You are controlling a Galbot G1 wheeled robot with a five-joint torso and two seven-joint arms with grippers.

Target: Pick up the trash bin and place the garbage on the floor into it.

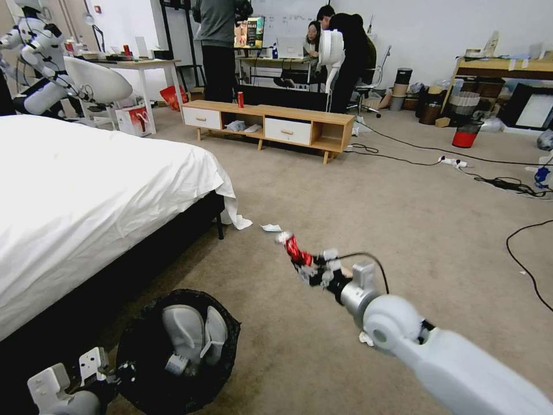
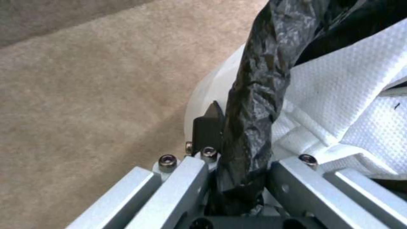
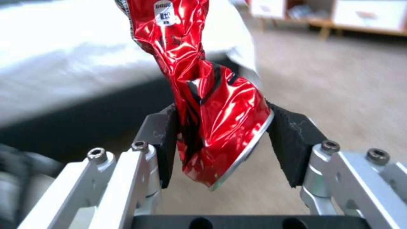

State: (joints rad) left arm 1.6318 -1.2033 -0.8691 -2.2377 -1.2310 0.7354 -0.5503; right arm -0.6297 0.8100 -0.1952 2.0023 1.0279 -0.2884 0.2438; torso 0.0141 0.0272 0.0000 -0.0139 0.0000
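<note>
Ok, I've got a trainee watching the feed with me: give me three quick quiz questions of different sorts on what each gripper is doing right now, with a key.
1. True or false: the right gripper is shut on a crumpled red can.
2. Multiple choice: the left gripper grips the trash bin by A) its base, B) its bag-lined rim, C) a side handle.
3. Short answer: what small piece of litter lies on the floor near the corner of the bed?

Key
1. True: its fingers pinch the can, held out above the carpet.
2. B: one finger outside the pale wall, one inside over the black bag.
3. A white paper scrap.
</note>
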